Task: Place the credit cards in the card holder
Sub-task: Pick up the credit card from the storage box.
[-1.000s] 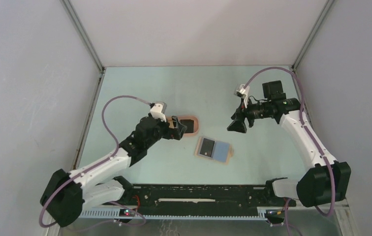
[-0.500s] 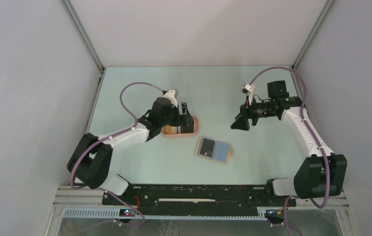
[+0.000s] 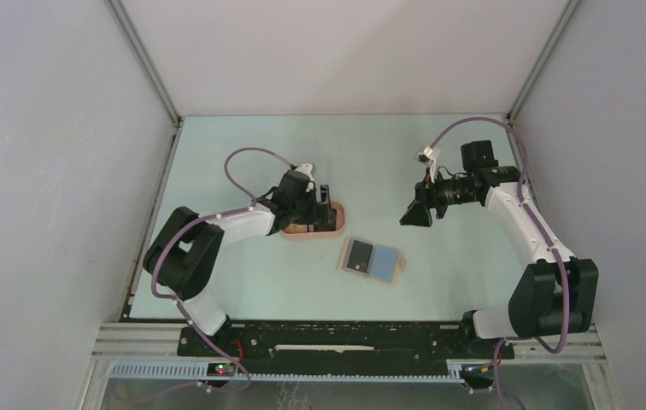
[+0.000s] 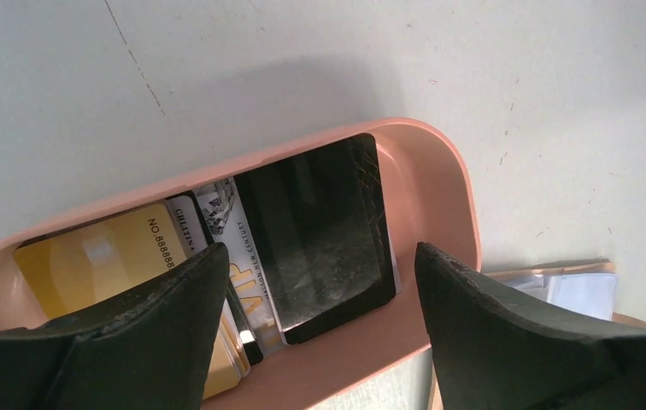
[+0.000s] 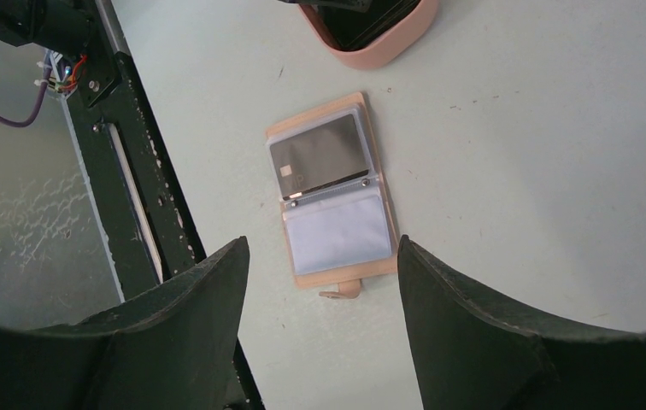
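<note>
Over the salmon-pink tray, the left gripper hangs with its jaws apart, holding nothing. Inside the tray lie the credit cards, a black one uppermost and a yellow one alongside. Farther right, the right gripper, also spread and empty, hovers above the card holder, which lies open on the pale surface near the tray.

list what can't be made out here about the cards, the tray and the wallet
- Left wrist view: the pink tray's near side and part of the cards are hidden behind the left gripper's fingers, so the cards cannot be counted.
- Top view: that gripper covers most of the tray.
- Right wrist view: the top edge cuts off the tray. Whether the card holder's pale sleeve holds a card is unclear.
</note>
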Tool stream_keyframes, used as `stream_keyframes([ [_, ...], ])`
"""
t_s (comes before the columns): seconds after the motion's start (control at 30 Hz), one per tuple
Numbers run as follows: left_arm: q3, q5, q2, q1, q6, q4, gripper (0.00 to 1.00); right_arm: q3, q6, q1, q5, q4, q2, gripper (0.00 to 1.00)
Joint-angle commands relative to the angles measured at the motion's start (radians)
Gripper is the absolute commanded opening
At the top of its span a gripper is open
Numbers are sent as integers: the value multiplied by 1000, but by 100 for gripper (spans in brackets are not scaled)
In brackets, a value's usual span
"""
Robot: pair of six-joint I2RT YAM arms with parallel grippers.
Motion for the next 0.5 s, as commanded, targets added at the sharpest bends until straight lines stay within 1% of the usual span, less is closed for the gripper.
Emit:
stream_keyframes([
  [0.0,62,11,12,6,-26,-1,85,2,3,1,3,-3,-6,73],
  [0.3,83,35,75,6,-67,-37,84,1,-1,1,-3,-6,-7,73],
  [0.47,95,66,94,6,-76,-53,82,1,-2,1,-3,-8,-9,73],
])
